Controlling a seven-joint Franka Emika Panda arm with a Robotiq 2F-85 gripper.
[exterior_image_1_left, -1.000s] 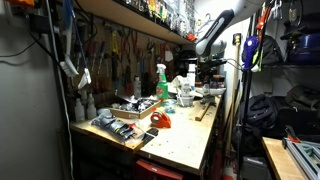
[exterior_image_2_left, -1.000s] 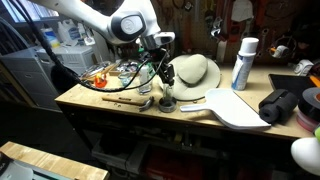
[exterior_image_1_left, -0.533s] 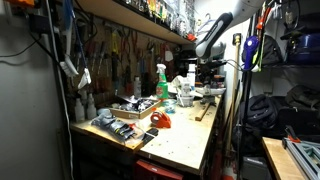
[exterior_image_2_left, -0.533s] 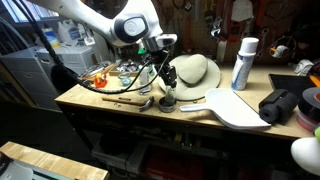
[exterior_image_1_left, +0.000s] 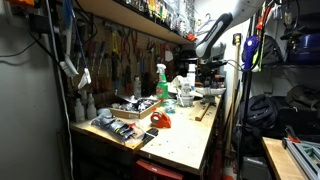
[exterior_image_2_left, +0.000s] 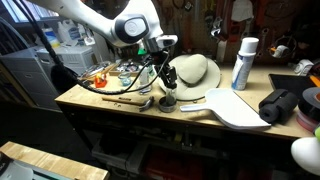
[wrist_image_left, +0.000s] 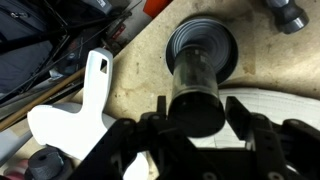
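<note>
My gripper (wrist_image_left: 197, 112) points down over a cluttered wooden workbench (wrist_image_left: 140, 70). Its two black fingers (wrist_image_left: 160, 112) are opening on opposite sides of a dark, smooth-sided cylinder (wrist_image_left: 195, 95), near its top end. The cylinder is upright, lined up with a round dark grey dish (wrist_image_left: 205, 40) on the bench. I cannot tell whether its lower end touches the dish.

A flat white plastic piece (wrist_image_left: 80, 110) with a handle-like tab lies just beside the dish. In an exterior view, a pale straw hat (exterior_image_2_left: 198, 70) sits close behind my gripper (exterior_image_2_left: 168, 82), and a white spray can (exterior_image_2_left: 243, 62) stands well apart from it.

I judge the cylinder to be rigid and fairly light, and I see no sign of it bending. Its wall looks glossy, so it may slip, and a round body can pivot between two flat pads. The best hold is square across the widest part and near the middle of its length, with steady, moderate pressure. Gripping near either end would let it tilt.
</note>
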